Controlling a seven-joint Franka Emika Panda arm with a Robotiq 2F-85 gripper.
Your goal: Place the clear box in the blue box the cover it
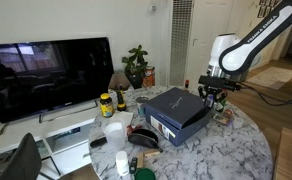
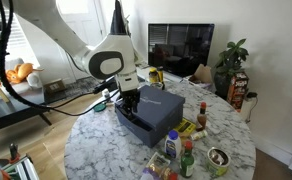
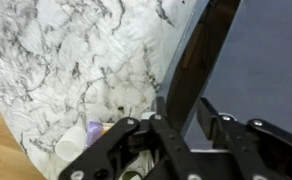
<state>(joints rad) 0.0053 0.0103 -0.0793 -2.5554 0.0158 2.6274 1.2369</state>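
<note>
Navy cover sits atop the blue box on the marble table; I see my gripper with its fingers opening beside the cover's rim.

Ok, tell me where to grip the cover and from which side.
Pinch the cover by its shallow rim on the edge nearest the gripper, coming from that side: it sits ajar on the blue box, likely too wide to span.

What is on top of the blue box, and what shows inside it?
The cover lies on the blue box. Its dark inside shows in part, and no clear box can be seen there.
</note>
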